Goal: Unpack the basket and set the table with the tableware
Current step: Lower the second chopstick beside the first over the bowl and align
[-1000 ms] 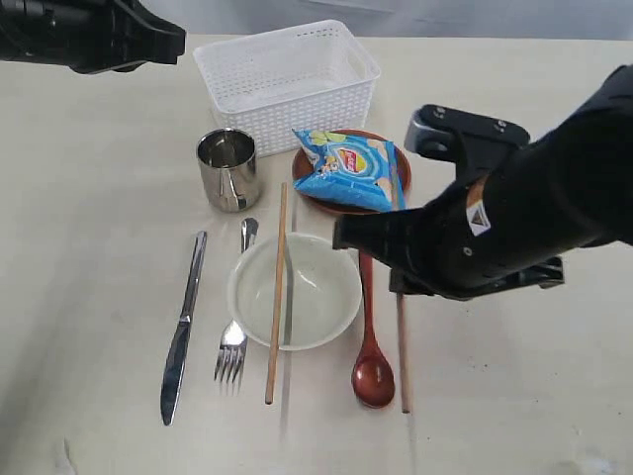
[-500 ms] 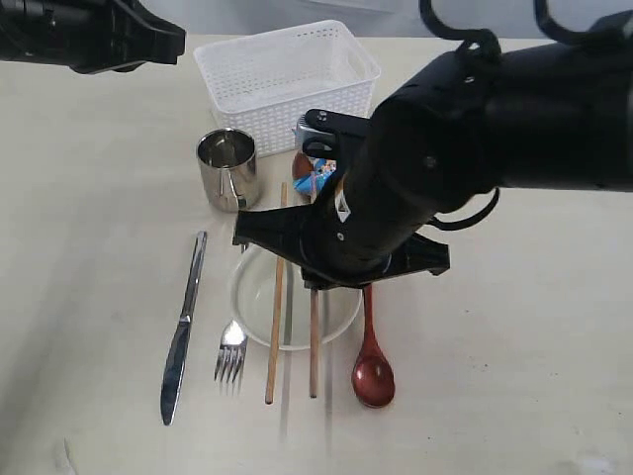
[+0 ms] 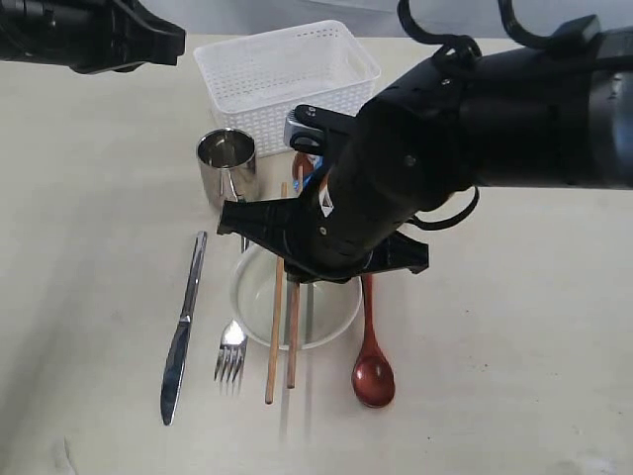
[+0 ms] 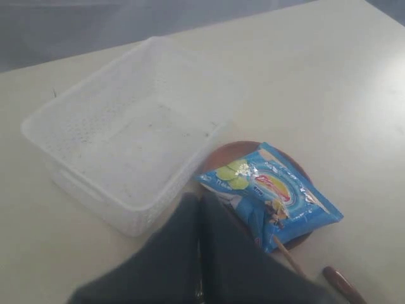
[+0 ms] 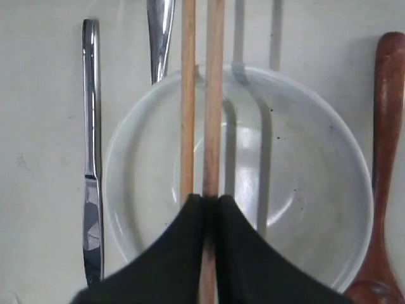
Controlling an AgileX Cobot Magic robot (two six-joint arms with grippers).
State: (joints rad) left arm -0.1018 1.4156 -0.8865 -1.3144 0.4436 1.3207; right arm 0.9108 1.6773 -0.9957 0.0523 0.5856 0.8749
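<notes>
- Where the pale bench runs out at the far left corner, the left arm hangs above it; the left jaws are pressed together on nothing.
- Steel knife lies flat on the bench, lengthwise.
- Shiny cup stands upright behind the fork, whose tines point to the near edge.
- White basket sits at the back, just beside the brown plate, which carries a blue chip bag.
- Cream bowl sits mid-bench; one chopstick lies across its rim.
- Right arm reaches over the bowl; the right jaws are clamped on the second chopstick, parallel to and just beside the first.
- Reddish wooden spoon lies right of the bowl, near its rim.
</notes>
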